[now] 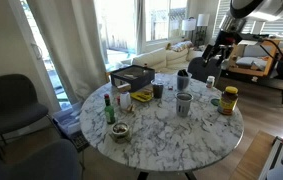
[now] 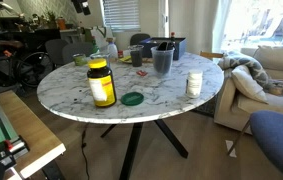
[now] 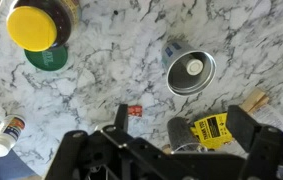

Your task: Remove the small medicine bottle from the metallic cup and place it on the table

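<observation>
The metallic cup (image 3: pixel 209 72) stands upright on the white marble table (image 3: pixel 101 80). Seen from above in the wrist view, the white cap of the small medicine bottle (image 3: pixel 194 68) shows inside it. The cup also shows in both exterior views (image 1: pixel 184 103) (image 2: pixel 162 58), where the bottle inside is hidden. My gripper (image 3: pixel 181 135) is open and empty. It hangs high above the table, short of the cup. In an exterior view it is up at the back right (image 1: pixel 218 52), above the table's edge.
A yellow-capped jar (image 3: pixel 33 25) (image 2: pixel 101 82) stands by a green lid (image 3: pixel 49 58) (image 2: pixel 132 98). A white bottle (image 3: pixel 3 135) (image 2: pixel 194 84) stands near the edge. A dark mug (image 3: pixel 179 133), a yellow box (image 3: pixel 213 128) and a small red item (image 3: pixel 134 112) lie below my jaws. A black tray (image 1: pixel 131 75) is behind.
</observation>
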Controlling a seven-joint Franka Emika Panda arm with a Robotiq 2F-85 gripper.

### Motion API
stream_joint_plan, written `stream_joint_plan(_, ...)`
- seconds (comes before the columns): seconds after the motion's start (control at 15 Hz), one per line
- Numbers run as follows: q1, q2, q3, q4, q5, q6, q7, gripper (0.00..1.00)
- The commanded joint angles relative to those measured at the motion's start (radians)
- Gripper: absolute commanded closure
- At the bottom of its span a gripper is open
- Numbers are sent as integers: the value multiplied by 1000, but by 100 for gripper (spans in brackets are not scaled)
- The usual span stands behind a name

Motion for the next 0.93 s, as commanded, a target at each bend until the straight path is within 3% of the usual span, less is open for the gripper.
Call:
stream_joint_plan(0.0, -11, 1, 11, 2, 8, -3, -6, 0)
stream_joint_plan(0.13, 63, 39, -10, 6, 105, 12, -57, 0)
stream_joint_plan(0.33, 117, 124, 4, 28, 91, -25, -177, 0)
stream_joint_plan(0.6, 121, 240, 30, 100, 35, -40, -245, 0)
stream_joint_plan(0.67, 113, 169, 34, 35, 58, -15, -223, 0)
stream_joint_plan(0.87, 112, 228, 41, 83, 53, -15, -235, 0)
